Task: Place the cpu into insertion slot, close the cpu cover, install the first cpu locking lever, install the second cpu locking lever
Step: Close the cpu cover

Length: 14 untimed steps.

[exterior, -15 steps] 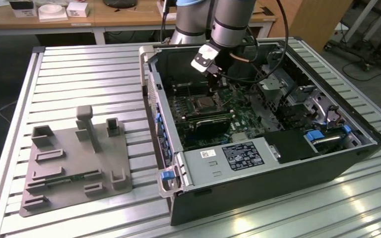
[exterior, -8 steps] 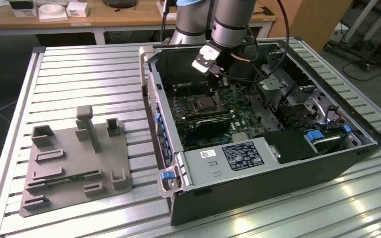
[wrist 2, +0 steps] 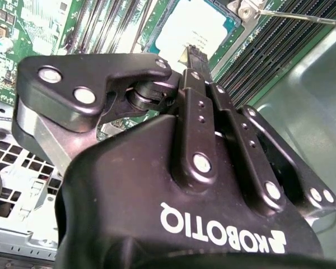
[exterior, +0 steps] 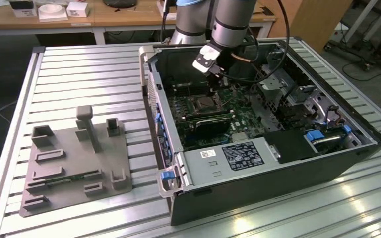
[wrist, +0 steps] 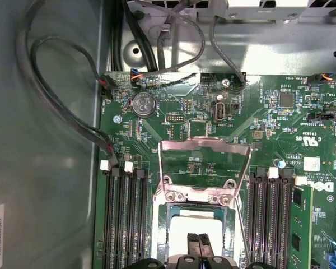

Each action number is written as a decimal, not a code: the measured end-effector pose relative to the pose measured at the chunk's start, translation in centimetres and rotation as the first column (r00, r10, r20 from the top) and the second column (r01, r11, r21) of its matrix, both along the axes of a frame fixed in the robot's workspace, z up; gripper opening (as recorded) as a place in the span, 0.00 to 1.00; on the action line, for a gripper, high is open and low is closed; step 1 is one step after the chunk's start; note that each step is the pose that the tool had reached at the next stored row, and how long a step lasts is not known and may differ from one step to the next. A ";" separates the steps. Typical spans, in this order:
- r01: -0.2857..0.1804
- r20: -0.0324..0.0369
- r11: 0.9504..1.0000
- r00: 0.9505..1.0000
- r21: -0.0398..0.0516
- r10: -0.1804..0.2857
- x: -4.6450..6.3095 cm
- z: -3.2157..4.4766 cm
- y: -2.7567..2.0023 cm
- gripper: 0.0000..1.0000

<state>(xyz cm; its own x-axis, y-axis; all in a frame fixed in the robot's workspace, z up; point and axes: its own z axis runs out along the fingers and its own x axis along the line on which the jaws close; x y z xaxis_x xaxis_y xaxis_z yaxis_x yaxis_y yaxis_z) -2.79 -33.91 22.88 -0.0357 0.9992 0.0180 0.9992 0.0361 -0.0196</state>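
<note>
Silvery cpu (wrist: pixel 179 230) lies flat in the insertion slot (wrist: pixel 168 224) | cpu cover (wrist: pixel 204 145) stands raised open on its hinge edge | claw (wrist: pixel 199 242) narrow, fingertips (wrist: pixel 192 245) pressed together, poised over the cpu face, contact not discernible | open computer case (exterior: pixel 263 186) on slatted bench (exterior: pixel 78 74), grey fixture plate (exterior: pixel 71 163) at exterior view's left
</note>
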 end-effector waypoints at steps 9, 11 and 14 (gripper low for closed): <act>0.000 0.000 1.000 1.000 0.000 0.000 0.0 1.52 0.02 0.10; 0.000 0.000 1.000 1.000 -0.001 0.000 0.0 2.13 0.02 0.10; 0.000 0.000 1.000 1.000 -0.002 0.000 0.0 2.43 0.02 0.10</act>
<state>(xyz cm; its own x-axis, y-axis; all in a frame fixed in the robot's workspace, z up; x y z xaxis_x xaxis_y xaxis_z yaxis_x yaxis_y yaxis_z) -2.79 -33.89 25.31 -0.0358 0.9992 0.0161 0.9992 0.0361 -0.0197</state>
